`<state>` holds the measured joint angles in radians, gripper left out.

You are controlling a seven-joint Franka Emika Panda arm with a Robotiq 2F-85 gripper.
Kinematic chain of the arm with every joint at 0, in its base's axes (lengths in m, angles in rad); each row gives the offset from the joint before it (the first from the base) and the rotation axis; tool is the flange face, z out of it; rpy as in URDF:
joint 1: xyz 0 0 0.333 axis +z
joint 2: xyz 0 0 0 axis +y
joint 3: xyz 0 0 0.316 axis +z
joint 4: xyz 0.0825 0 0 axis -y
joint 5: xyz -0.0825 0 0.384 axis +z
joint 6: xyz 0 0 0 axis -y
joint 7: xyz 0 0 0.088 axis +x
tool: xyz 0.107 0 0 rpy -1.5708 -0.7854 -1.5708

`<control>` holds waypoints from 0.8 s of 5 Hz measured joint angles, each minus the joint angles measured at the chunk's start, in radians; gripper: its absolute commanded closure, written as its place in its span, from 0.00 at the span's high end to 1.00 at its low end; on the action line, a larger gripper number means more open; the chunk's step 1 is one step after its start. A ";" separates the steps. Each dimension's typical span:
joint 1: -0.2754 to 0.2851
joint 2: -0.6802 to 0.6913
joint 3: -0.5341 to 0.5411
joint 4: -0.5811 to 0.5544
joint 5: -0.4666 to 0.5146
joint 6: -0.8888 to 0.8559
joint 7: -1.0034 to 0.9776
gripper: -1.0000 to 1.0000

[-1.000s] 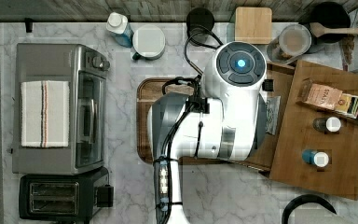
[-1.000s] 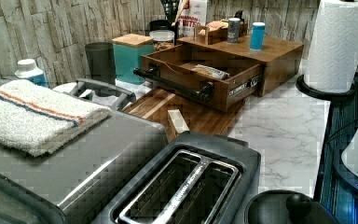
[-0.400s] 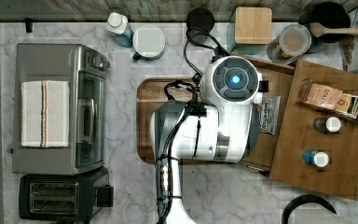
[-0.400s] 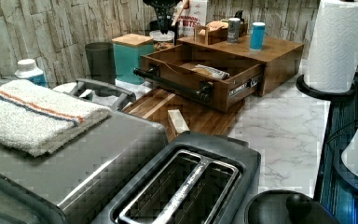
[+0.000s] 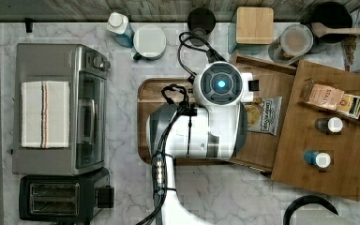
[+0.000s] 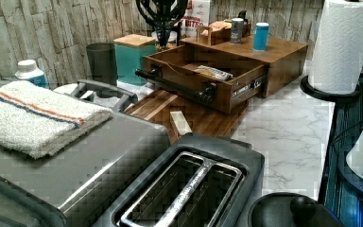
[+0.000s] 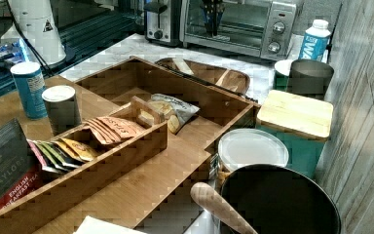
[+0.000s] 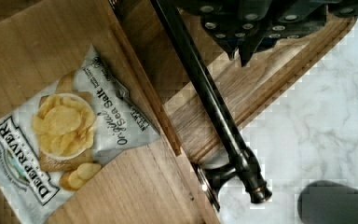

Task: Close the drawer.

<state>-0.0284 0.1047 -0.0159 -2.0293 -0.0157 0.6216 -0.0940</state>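
The drawer (image 5: 262,151) stands pulled out of the wooden cabinet, over the cutting board's edge. It is a shallow brown box (image 6: 184,64) holding a bag of chips (image 5: 263,115). Its black bar handle (image 8: 214,112) runs along the front (image 6: 175,86). My gripper (image 8: 242,56) hovers shut well above that handle near one end, gripping nothing. In the left view the gripper (image 6: 163,42) hangs over the drawer's far corner. The right view has the gripper (image 7: 213,29) beyond the drawer (image 7: 141,78), before the toaster oven.
A dark cutting board (image 5: 143,122) with a small wooden block (image 6: 179,124) lies under the drawer front. Toaster oven (image 5: 61,108) and toaster (image 5: 61,199) stand at the top view's left. A teal canister (image 5: 254,26) and a dark cup (image 5: 201,21) stand behind. The cabinet top (image 5: 328,164) bears bottles and boxes.
The arm has moved slightly toward the top view's left and lower. The gripper has come down into the left view. The drawer has not moved.
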 measured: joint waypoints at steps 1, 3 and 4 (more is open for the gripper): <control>0.001 0.046 0.019 0.000 0.000 0.021 0.000 0.00; 0.019 0.167 0.050 0.014 -0.010 0.073 -0.050 0.00; 0.027 0.220 0.064 0.016 -0.061 0.073 -0.120 0.00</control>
<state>-0.0012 0.3250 0.0481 -2.0137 -0.0762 0.6943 -0.2135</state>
